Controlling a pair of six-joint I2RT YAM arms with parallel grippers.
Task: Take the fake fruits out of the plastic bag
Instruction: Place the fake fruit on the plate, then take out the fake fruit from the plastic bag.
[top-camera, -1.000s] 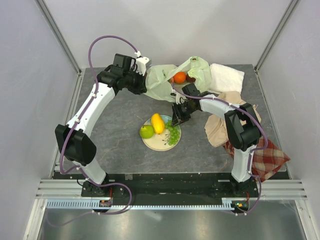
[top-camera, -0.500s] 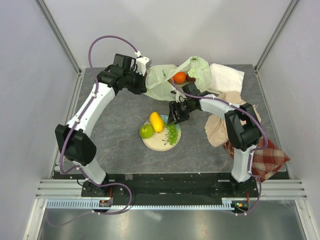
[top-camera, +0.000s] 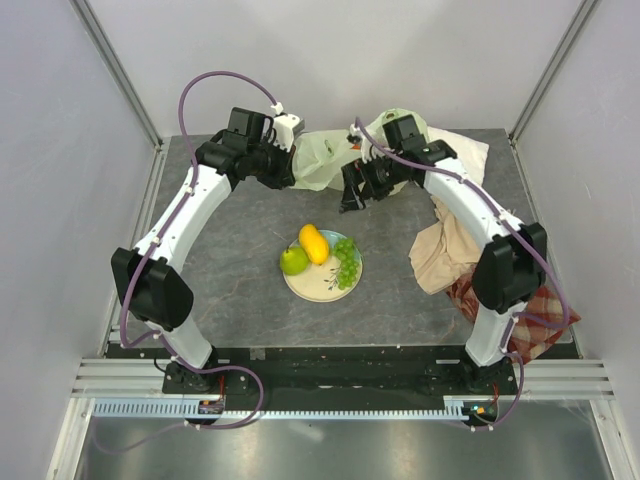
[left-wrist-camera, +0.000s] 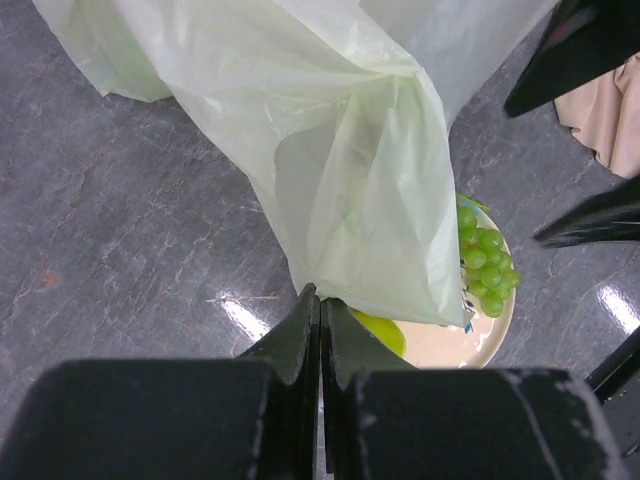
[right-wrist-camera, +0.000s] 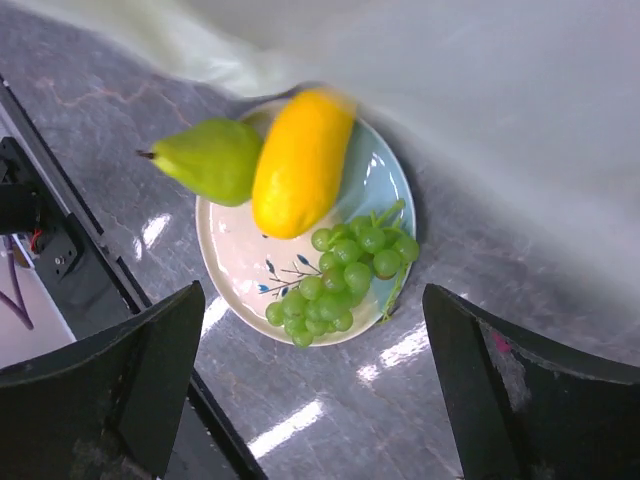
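the right tool (top-camera: 352, 192) has risen from the plate (right-wrist-camera: 235, 270) to the plastic bag (left-wrist-camera: 340, 150), jaws wide, empty; the left tool (left-wrist-camera: 320, 318) pinches the bag's edge.

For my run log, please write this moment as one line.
left gripper shut on thin pale-green plastic bag | right gripper open, empty | round pale plate: yellow mango, green grapes, green pear-shaped fruit

No legible text, labels, or numbers
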